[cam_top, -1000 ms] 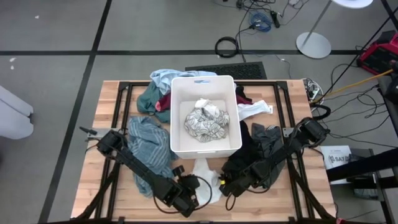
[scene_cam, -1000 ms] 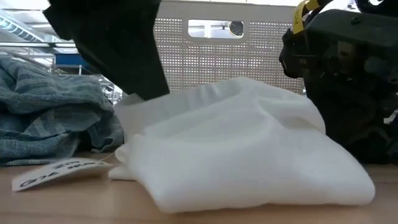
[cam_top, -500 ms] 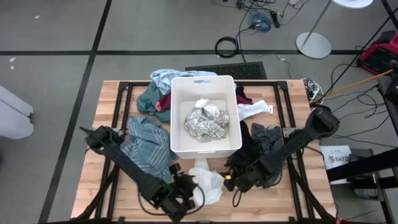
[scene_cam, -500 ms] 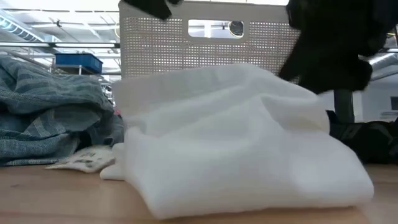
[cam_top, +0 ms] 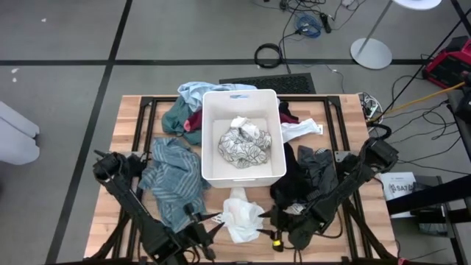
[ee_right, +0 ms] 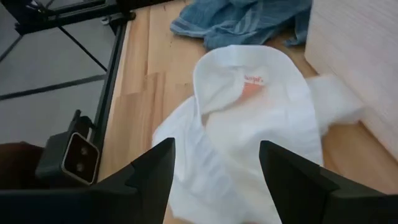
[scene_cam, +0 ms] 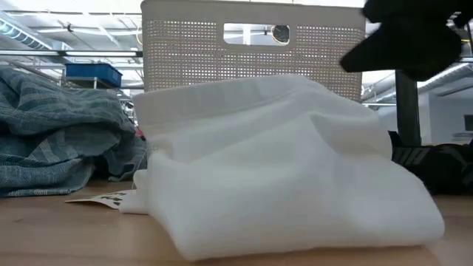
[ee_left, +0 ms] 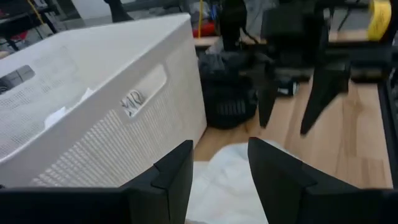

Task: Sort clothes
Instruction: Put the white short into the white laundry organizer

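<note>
A crumpled white garment (cam_top: 241, 215) lies on the table just in front of the white bin (cam_top: 208, 140), in which a grey-patterned piece (cam_top: 244, 143) rests. My left gripper (ee_left: 221, 177) hovers open to its left, near the front edge. My right gripper (ee_right: 214, 180) hovers open to its right, above the garment (ee_right: 249, 124). A teal striped garment (cam_top: 173, 180) lies left of the bin, black and dark grey clothes (cam_top: 305, 173) right of it. In the low view the white garment (scene_cam: 281, 185) rests on the tabletop and the right gripper (scene_cam: 410, 37) hangs above its right end.
Light blue, teal and magenta clothes (cam_top: 188, 110) are heaped at the bin's far left corner, and a white piece (cam_top: 302, 130) and a red one (cam_top: 287, 112) at its far right. A paper tag (scene_cam: 103, 198) lies beside the white garment. The low camera (ee_right: 71, 155) sits at the front edge.
Both grippers have risen off the white garment, the right moving a little toward the near edge. Each has also turned about its wrist. The white garment stays on the table, standing a little taller.
</note>
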